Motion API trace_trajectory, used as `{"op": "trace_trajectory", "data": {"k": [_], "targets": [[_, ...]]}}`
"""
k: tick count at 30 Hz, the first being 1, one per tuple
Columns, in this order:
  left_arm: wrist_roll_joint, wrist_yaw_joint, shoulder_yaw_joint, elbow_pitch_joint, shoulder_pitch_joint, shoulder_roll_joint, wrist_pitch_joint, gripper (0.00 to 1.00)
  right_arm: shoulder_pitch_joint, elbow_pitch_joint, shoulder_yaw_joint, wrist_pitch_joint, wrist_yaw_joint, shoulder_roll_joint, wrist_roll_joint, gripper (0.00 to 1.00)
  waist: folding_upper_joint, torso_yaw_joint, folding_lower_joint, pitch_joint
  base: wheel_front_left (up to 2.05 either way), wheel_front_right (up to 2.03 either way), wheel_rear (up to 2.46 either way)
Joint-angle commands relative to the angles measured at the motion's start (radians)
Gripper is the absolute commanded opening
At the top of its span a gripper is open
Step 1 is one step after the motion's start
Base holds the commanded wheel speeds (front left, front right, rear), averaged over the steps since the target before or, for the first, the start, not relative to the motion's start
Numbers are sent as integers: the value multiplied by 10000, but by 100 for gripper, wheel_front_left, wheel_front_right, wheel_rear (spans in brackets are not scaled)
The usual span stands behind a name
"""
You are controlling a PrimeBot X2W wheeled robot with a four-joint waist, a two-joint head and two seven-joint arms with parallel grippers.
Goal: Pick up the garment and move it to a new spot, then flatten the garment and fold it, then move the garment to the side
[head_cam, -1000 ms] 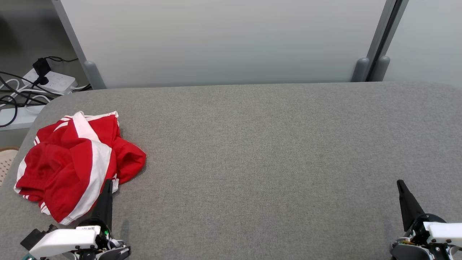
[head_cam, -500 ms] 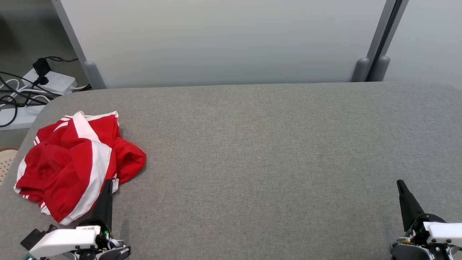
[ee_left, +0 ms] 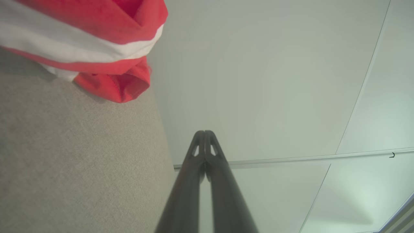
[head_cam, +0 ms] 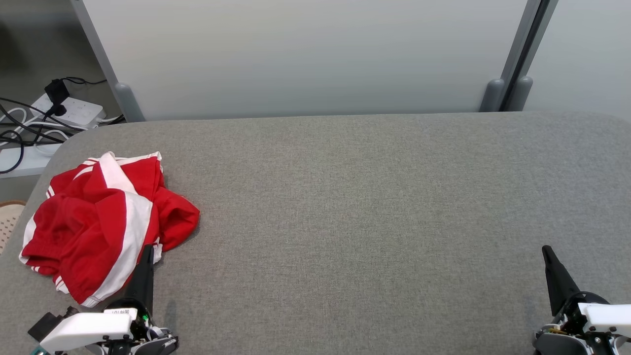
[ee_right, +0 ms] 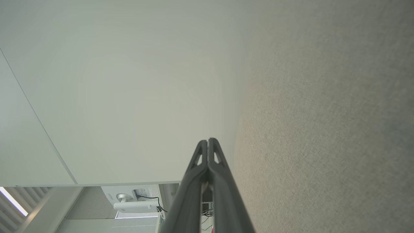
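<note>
A crumpled red garment with white stripes (head_cam: 103, 222) lies at the left of the grey fabric-covered table (head_cam: 355, 207). The left gripper (head_cam: 147, 251), lower left beside the garment's edge, and the right gripper (head_cam: 546, 252), lower right, both have fingers pressed together, holding nothing.

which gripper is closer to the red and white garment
The left gripper: its shut tip is right beside the near edge of the red and white garment, while the right gripper is far across the grey table.

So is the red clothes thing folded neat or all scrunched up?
Scrunched, not folded. The red garment lies in a lumpy heap on the grey table, its white stripes twisting in different directions.
</note>
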Motion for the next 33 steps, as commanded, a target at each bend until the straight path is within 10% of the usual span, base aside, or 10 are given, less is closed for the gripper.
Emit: {"op": "trace_trajectory", "data": {"k": [1, 28, 29, 33], "targets": [[-47, -73, 325, -228, -535, 95, 31, 0, -449, -271, 156, 75, 46, -106, 114, 0, 0, 0, 0, 0, 0, 0, 0], [-47, -73, 325, -228, -535, 95, 31, 0, -449, -271, 156, 75, 46, -106, 114, 0, 0, 0, 0, 0, 0, 0, 0], [0, 0, 0, 0, 0, 0, 0, 100, 0, 0, 0, 0, 2, 0, 0, 100, 0, 0, 0, 0, 0, 0, 0], [5, 15, -26, 409, 347, -109, -1, 100, 306, 387, 79, -3, -2, 126, -10, 100, 0, -1, 0, 1, 0, 0, 0]]}}
